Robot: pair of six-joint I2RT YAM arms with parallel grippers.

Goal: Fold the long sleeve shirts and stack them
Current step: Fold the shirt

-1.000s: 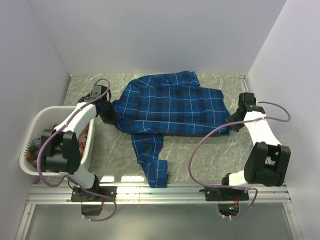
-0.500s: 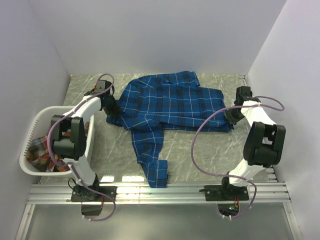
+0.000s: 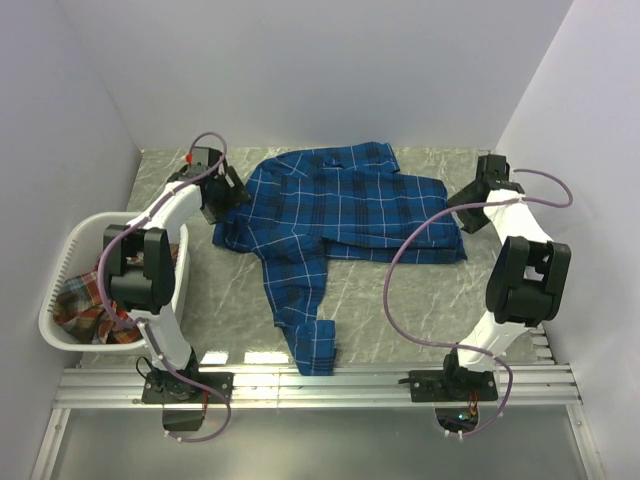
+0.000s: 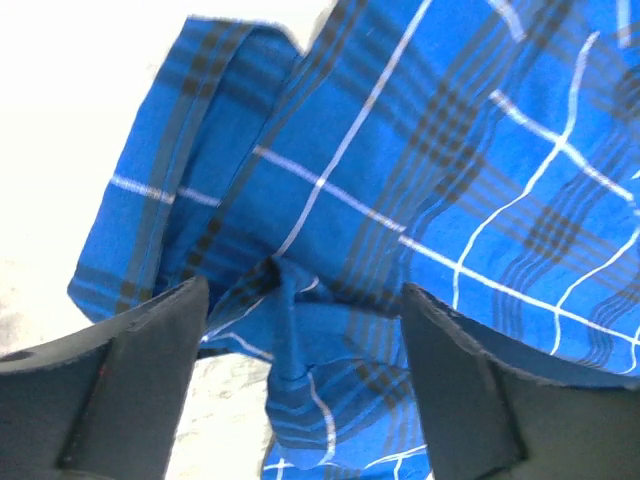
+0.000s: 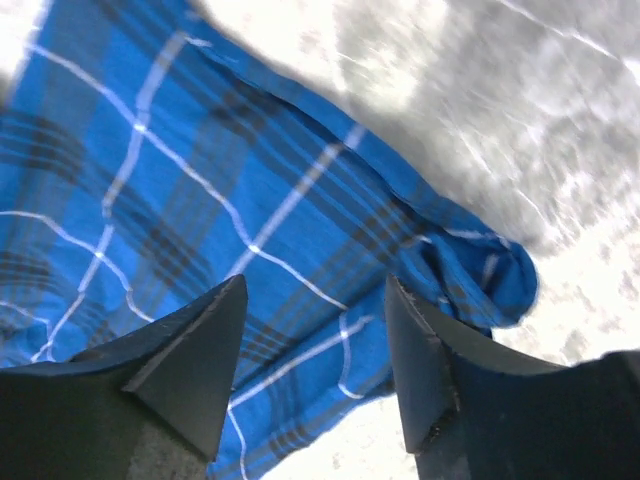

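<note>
From above, the blue plaid shirt (image 3: 340, 210) lies spread across the middle of the marbled table (image 3: 400, 290), 1 sleeve trailing toward the near edge. The left gripper (image 3: 225, 200) is at its left edge and the right gripper (image 3: 478, 190) at its right, while a red-orange plaid shirt (image 3: 85, 305) sits crumpled in the white basket (image 3: 70, 250). The left wrist view shows that gripper's 2 fingers (image 4: 150, 350) spread wide over bunched blue fabric, pinching nothing. The right wrist view shows its 2 fingers (image 5: 190, 350) likewise parted above the shirt's edge.
</note>
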